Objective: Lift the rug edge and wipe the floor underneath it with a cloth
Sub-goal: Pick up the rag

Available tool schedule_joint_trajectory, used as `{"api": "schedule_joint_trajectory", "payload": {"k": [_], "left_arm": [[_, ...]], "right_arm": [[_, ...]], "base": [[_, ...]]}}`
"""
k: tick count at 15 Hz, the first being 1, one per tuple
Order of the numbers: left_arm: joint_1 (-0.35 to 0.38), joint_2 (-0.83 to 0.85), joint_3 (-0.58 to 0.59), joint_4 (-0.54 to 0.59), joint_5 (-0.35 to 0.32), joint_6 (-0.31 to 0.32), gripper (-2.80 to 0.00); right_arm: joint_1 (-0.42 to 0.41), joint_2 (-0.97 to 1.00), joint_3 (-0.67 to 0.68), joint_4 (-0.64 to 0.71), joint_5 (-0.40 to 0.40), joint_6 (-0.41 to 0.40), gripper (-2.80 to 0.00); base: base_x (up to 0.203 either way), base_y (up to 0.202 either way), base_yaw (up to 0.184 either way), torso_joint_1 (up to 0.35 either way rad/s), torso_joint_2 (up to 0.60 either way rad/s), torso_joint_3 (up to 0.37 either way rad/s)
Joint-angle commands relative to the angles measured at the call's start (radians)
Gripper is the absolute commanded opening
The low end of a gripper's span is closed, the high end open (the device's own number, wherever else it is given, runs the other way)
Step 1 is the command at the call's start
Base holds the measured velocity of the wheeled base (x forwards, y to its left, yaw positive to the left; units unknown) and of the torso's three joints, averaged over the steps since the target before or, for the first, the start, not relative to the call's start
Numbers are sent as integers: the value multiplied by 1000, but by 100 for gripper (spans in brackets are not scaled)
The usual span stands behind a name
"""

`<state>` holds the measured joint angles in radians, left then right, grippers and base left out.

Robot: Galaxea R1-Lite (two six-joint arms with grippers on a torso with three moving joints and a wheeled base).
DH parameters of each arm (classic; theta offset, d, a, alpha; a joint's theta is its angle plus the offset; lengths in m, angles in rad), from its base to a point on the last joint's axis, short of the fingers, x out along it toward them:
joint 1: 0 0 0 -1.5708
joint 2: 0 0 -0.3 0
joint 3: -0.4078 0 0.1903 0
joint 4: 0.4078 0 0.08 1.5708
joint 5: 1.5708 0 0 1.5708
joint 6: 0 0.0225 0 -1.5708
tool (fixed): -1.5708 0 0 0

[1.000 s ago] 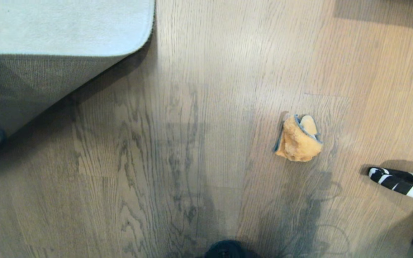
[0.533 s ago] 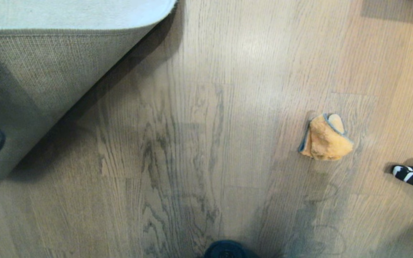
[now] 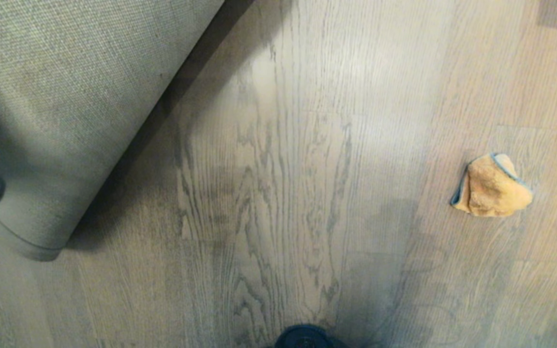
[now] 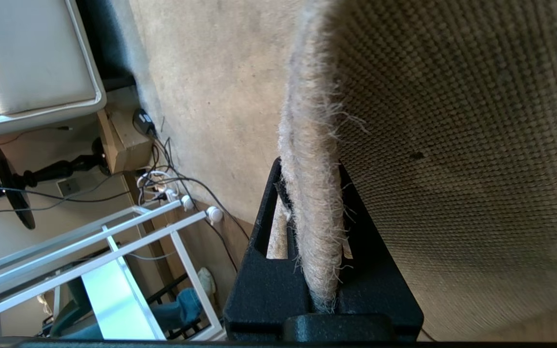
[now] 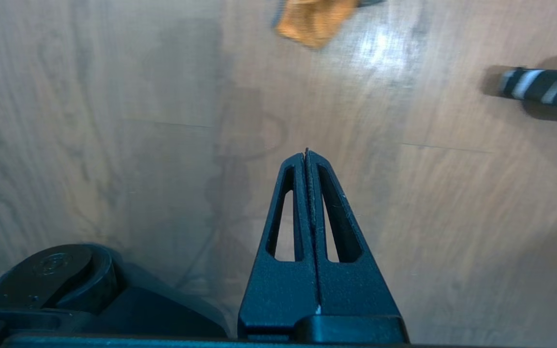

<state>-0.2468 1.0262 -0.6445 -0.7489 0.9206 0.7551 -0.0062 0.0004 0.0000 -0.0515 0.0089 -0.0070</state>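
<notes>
The pale grey-beige short-pile rug edge (image 4: 310,193) is being pinched between the jaws of the left tool (image 4: 313,193), which are closed down on its fuzzy rim. The coarse tan woven backing (image 3: 65,96) is being shown turned up and folded over in the head view.

Handling, as a judgement: the rug is bending like a floppy, fairly thick sheet, probably heavier the more of it is raised; the pile is compressing in the grip and the bite is only at the rim, so slipping out is the risk.

The grey-brown wood-grain plank floor (image 3: 283,193) beside the fold is being left exposed.

The small fluffy orange-yellow microfibre cloth with grey trim (image 3: 491,186) is lying crumpled on the floor ahead of the right tool (image 5: 306,154), well apart from it. That tool is being held with its jaws pressed together, nothing in them. The cloth is judged light, soft and non-fragile, best pinched at a raised fold on top.

A black-and-white striped object (image 5: 544,87) is lying near the cloth.

No brands, labels or legible writing are being shown.
</notes>
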Motion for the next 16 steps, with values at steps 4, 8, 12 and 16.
{"api": "schedule_joint_trajectory", "payload": {"k": [4,8,12,16], "left_arm": [[0,-8,-1,0,7,9,-280],[6,-6,-8,6,11,10,-280],[6,-6,1,8,18,10,-280],[9,6,2,11,20,10,-280]], "right_arm": [[0,0,0,-1,0,-1,-280],[0,0,0,-1,0,-1,-280],[0,0,0,-1,0,-1,-280],[0,0,0,-1,0,-1,-280]], "base": [[0,55,0,3,1,1],[0,0,0,0,0,0],[0,0,0,0,0,0],[0,0,0,0,0,0]]}}
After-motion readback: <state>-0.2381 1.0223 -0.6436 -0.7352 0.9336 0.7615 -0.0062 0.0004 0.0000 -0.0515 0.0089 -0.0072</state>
